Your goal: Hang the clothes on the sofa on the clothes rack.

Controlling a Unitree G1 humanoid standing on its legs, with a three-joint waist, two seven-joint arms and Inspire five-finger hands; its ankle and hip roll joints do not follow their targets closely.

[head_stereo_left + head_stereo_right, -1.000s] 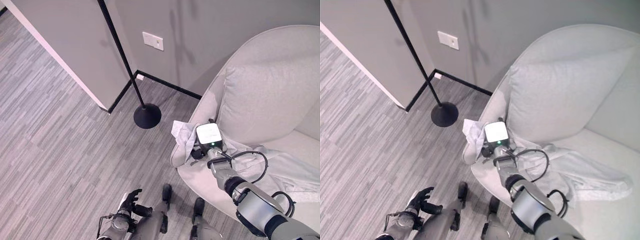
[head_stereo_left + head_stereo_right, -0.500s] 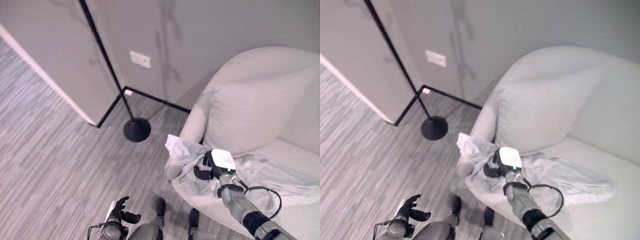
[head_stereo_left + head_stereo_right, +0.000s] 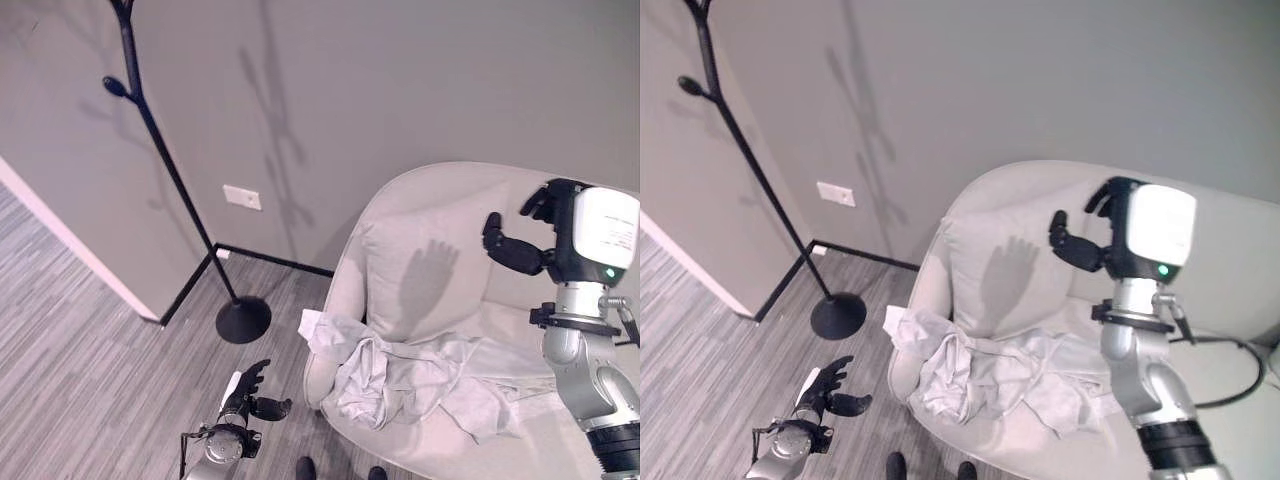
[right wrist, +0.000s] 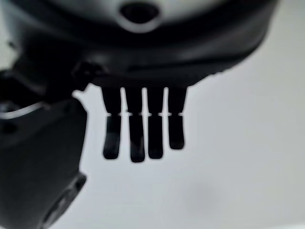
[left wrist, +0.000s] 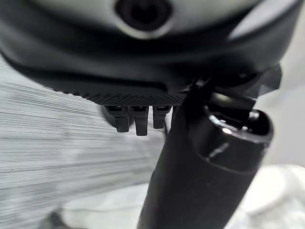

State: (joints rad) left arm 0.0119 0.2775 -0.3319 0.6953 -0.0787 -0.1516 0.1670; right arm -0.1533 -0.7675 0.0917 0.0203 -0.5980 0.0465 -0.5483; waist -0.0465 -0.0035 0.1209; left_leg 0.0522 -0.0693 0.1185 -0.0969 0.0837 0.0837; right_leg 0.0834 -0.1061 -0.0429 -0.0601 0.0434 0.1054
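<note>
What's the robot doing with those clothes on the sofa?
It is meant to hang them on the clothes rack, but at this moment it holds nothing. The clothes lie crumpled on the sofa's seat. The right hand is raised above them with curled fingers, empty. The left hand hangs low near the floor, open.

1. a white rectangular wall plate (image 3: pixel 241 197) sits low on the grey wall.
2. a black baseboard strip (image 3: pixel 275 259) runs along the wall's foot.
3. grey striped plank flooring (image 3: pixel 80 340) covers the ground.
</note>
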